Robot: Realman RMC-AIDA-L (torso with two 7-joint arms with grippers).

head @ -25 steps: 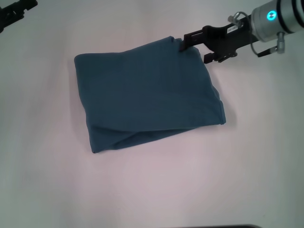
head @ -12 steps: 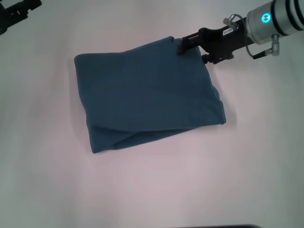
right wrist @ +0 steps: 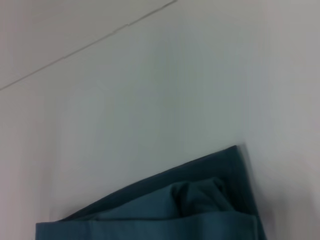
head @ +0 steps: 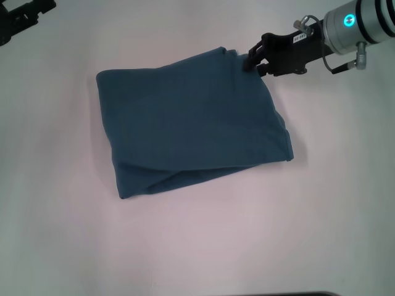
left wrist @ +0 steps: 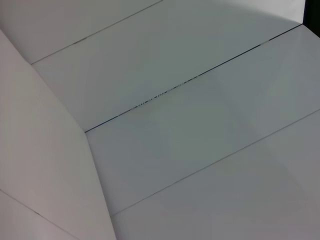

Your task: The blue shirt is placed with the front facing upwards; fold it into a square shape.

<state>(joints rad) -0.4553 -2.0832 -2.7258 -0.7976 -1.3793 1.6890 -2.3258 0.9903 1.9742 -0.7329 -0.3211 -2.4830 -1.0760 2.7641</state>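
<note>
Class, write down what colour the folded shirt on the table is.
Plain dark teal-blue; the shirt shows no print. The head view shows it best.

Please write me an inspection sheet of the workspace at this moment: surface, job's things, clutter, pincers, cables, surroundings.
Surface: white table, plain; thin seam lines show in the wrist views.
Job's things: the blue shirt lies flat on the table, folded into a rough rectangle; layered edges show along its near side, no print visible.
Clutter: nothing seen.
Pincers: right pincer at the shirt's far right corner, fingers close together, whether it grips cloth I cannot tell; left pincer at the far left edge, away from the shirt.
Cables: a thin cable loops at the right gripper's wrist.
Surroundings: nothing seen beyond the table; the left wrist view shows only pale panels with seams.
</note>
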